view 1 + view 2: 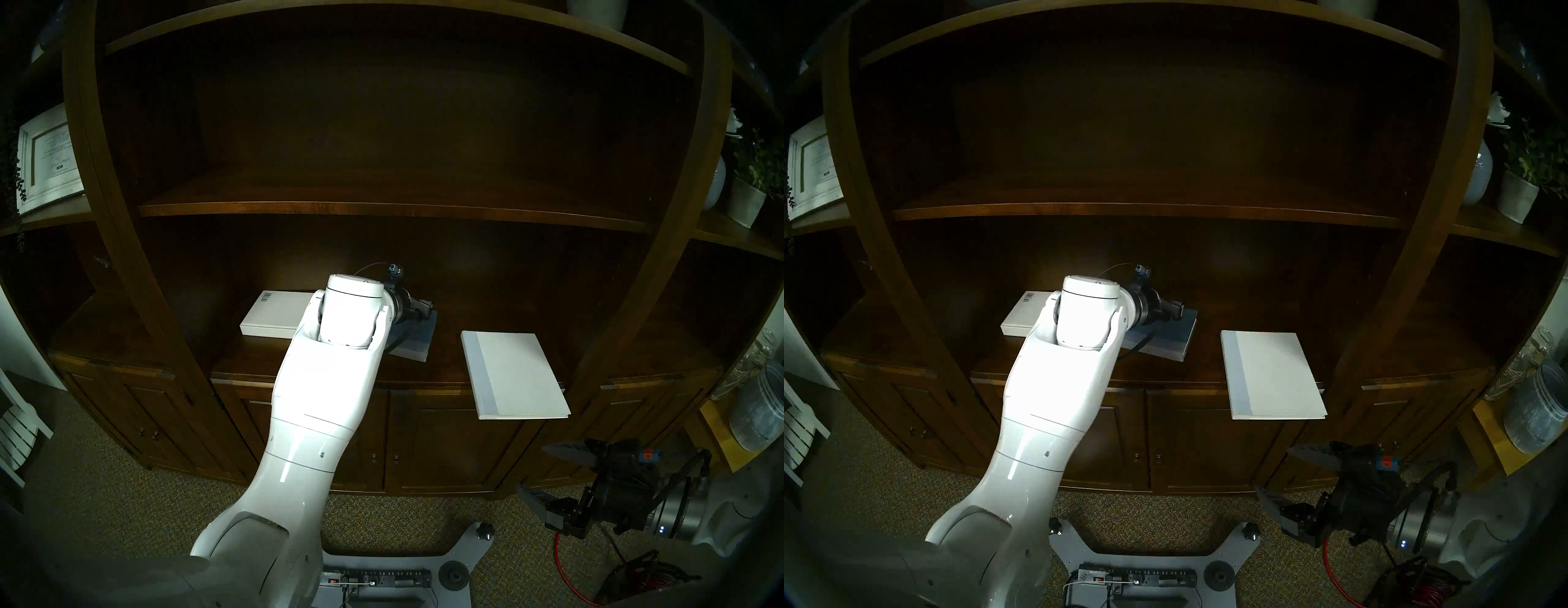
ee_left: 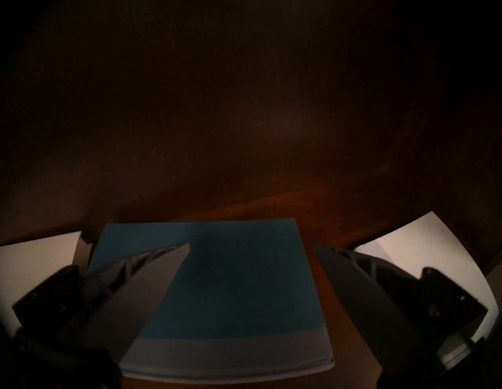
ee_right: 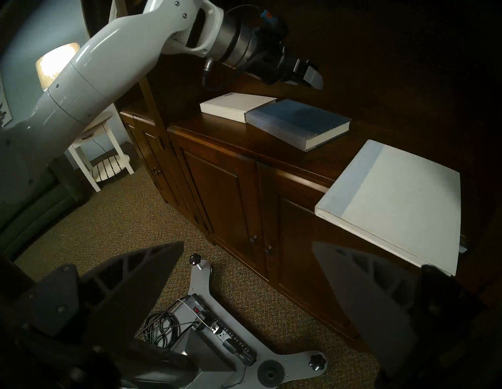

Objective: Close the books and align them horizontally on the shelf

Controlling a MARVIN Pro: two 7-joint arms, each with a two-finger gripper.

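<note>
Three closed books lie flat on the dark-brown shelf (image 1: 445,354). The white book with a barcode (image 1: 271,314) is at the left. The blue book with a pale spine strip (image 1: 418,339) (image 2: 231,285) lies slightly skewed in the middle. My left gripper (image 1: 424,308) (image 2: 251,245) hovers open just above the blue book, one finger over its cover and one beyond its edge. The white book with a grey-blue strip (image 1: 513,373) (image 3: 394,198) juts out over the shelf's front edge at the right. My right gripper (image 1: 532,467) (image 3: 247,244) hangs open and empty below that book, in front of the cabinet doors.
A thinner upper board (image 1: 382,208) runs above the books. A white-framed picture (image 1: 46,157) stands on the left side shelf, a potted plant (image 1: 751,187) and a glass jar (image 1: 759,407) on the right. My base with a power strip (image 1: 377,579) sits on the carpet.
</note>
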